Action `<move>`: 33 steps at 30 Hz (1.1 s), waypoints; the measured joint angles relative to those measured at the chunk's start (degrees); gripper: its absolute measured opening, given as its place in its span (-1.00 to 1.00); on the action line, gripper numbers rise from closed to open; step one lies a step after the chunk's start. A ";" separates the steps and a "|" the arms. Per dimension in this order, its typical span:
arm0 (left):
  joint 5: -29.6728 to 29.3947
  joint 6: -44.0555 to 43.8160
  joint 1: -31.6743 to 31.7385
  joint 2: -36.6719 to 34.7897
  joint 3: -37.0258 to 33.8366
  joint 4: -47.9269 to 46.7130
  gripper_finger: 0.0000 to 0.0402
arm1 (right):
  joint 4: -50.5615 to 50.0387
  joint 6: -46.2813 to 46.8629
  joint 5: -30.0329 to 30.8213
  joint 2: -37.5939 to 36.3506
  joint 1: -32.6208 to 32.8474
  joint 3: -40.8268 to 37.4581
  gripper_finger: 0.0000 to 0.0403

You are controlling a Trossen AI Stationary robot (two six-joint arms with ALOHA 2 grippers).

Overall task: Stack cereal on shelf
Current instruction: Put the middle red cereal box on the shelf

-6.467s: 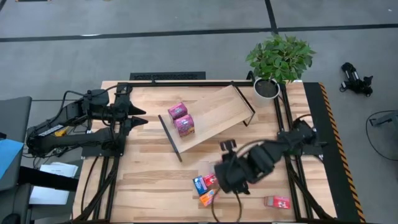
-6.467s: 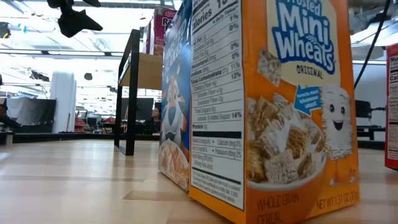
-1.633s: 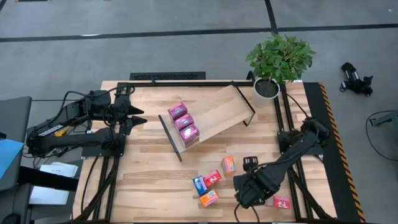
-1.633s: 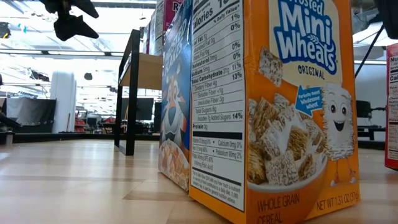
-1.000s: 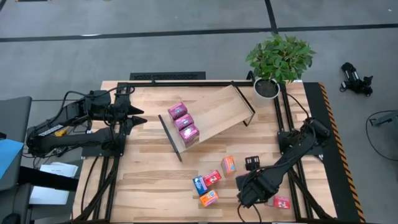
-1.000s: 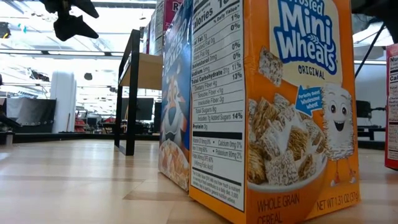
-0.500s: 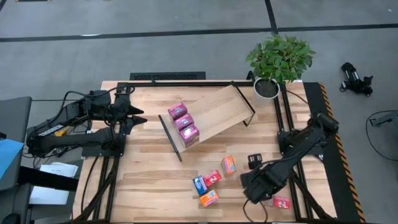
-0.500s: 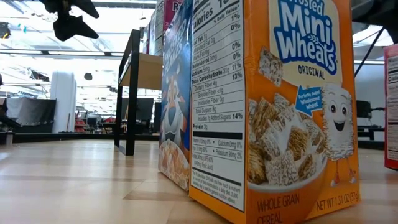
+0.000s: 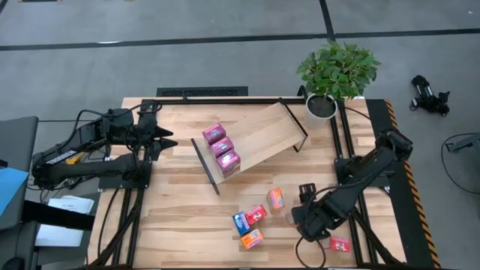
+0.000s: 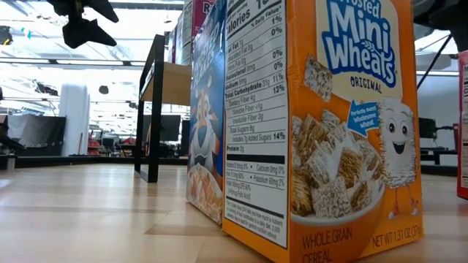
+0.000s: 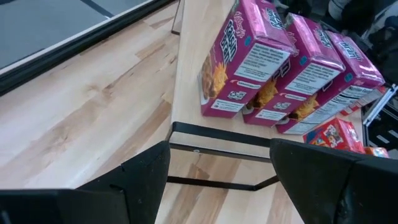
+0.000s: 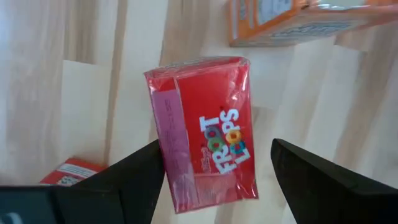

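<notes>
Resting on shelf (image 9: 262,139): three pink boxes (image 9: 222,148)

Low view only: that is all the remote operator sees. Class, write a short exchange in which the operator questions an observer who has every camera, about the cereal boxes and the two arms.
Observer: From above, three pink boxes sit in a row on the shelf.
Operator: Where is the right arm?
Observer: The right arm reaches over the loose boxes, and its open jaws frame a red box on the table.
Operator: And the left?
Observer: The left arm waits beside the shelf, jaws open.
</notes>
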 joint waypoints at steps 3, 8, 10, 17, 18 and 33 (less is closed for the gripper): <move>0.00 -0.17 0.01 0.02 0.00 -0.04 0.34 | 0.70 -0.02 -0.04 -0.06 -0.78 0.00 0.53; 0.00 -0.66 0.02 0.02 0.00 -0.15 0.34 | 0.89 -0.04 -1.44 -0.21 -1.59 0.00 0.42; 0.00 -0.66 0.02 0.01 0.00 -0.17 0.34 | 1.12 -0.02 -2.44 -0.21 -1.65 0.00 0.35; 0.00 -0.76 0.01 0.01 0.00 -0.26 0.34 | 1.06 0.47 -3.15 -0.21 -1.64 0.00 0.12; 0.00 -0.79 0.00 0.00 0.00 -0.28 0.34 | 1.06 0.48 -3.15 -0.21 -1.65 0.00 0.09; 0.00 -0.83 0.01 0.02 0.00 -0.44 0.34 | -10.36 -2.60 -2.77 -0.17 -3.02 9.27 -0.16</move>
